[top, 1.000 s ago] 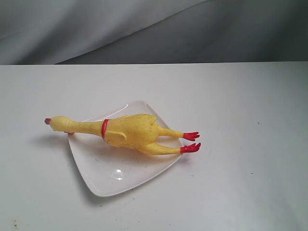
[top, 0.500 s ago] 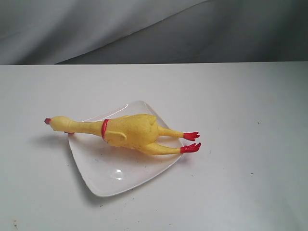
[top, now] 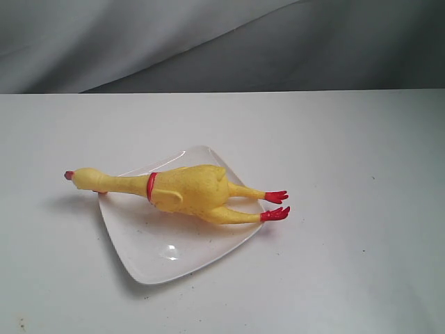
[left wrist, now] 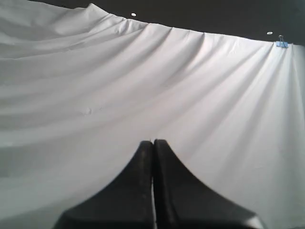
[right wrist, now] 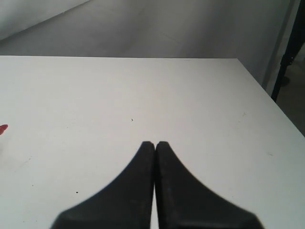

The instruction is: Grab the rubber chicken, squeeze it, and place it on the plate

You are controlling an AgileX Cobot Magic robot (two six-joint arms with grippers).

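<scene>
Finds the rubber chicken (top: 188, 191) lying across the plate (top: 167, 257) on the counter (top: 348, 174), head and feet overhanging its rim; notes left pincer (left wrist: 153, 143) and right pincer (right wrist: 155, 144) both clenched, empty, away from it; judges placement step complete, nothing further required.

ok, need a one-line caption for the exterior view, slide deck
Rubber chicken lying on its side across the white plate on a white table, head and red feet overhanging the rim.
</scene>
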